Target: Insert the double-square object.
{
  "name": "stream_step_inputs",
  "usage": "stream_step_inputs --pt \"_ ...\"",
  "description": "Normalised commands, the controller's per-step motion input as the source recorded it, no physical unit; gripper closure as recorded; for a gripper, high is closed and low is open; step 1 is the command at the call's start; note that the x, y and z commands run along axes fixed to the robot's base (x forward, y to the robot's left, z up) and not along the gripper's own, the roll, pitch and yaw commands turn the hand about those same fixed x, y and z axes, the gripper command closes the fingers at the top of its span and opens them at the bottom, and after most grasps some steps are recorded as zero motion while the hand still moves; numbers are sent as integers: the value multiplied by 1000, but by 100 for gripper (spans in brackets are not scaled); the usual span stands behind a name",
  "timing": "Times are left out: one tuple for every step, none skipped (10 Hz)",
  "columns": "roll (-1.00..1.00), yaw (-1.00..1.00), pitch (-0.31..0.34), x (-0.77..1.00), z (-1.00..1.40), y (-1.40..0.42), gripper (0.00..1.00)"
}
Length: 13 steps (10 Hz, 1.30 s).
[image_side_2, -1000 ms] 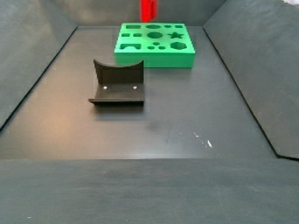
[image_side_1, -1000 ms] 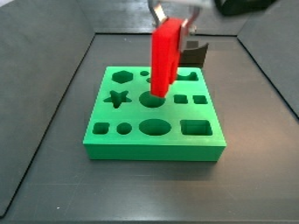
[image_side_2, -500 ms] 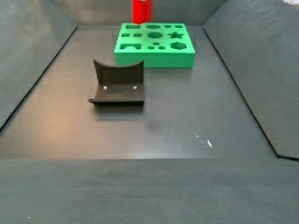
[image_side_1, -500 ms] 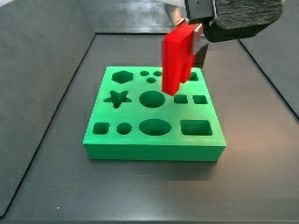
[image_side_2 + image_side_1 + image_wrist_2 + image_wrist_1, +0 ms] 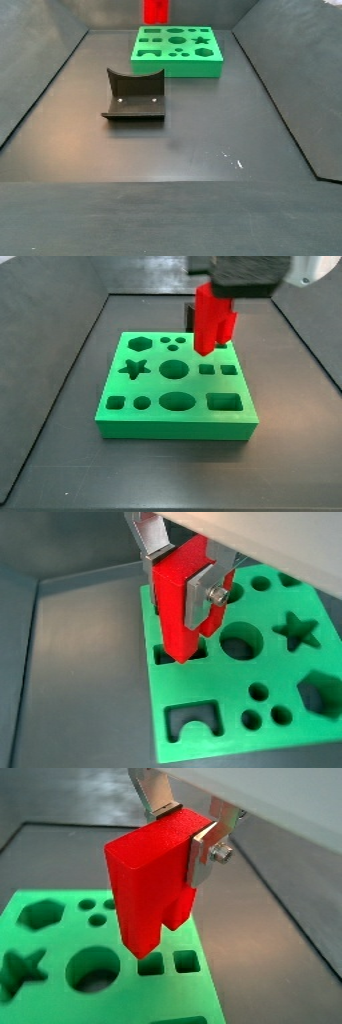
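The double-square object (image 5: 211,318) is a bright red stepped block that hangs upright in my gripper (image 5: 217,294). It is above the right rear part of the green board (image 5: 174,406) with shaped holes. In both wrist views the silver fingers (image 5: 214,850) are shut on the block's upper part (image 5: 150,878). In a wrist view the block's lower end (image 5: 177,637) hangs over a hole near the board's (image 5: 274,672) edge, apart from it. In a side view only the block's lower part (image 5: 155,11) shows, above the board (image 5: 177,48).
The dark fixture (image 5: 134,96) stands on the dark floor in front of the board in a side view. Low dark walls (image 5: 47,80) ring the floor. The board's holes include a star (image 5: 134,368), circles and squares.
My gripper has carried the red block toward the board's right rear. The block has stayed upright and sits at about the same height.
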Motion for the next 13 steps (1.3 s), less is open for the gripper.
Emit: stream_step_inputs --pt "87 -1000 -44 9 174 0 100" --pt "46 -1000 -26 0 171 0 100" --pt "-43 -951 0 160 169 0 100" --pt "-139 -591 0 609 0 0 100" --pt "-87 -731 0 449 -80 0 100" --pt "0 -723 51 331 -314 34 100" --pt "0 -717 154 191 -317 51 100" --pt "13 -586 273 169 -343 0 100" --pt "100 -440 331 197 -231 0 100" --pt "47 0 91 57 -46 -49 100" --pt "10 0 0 0 0 0 100" --pt "0 -69 130 0 -229 0 100" --pt "-131 -429 263 -80 -303 0 100"
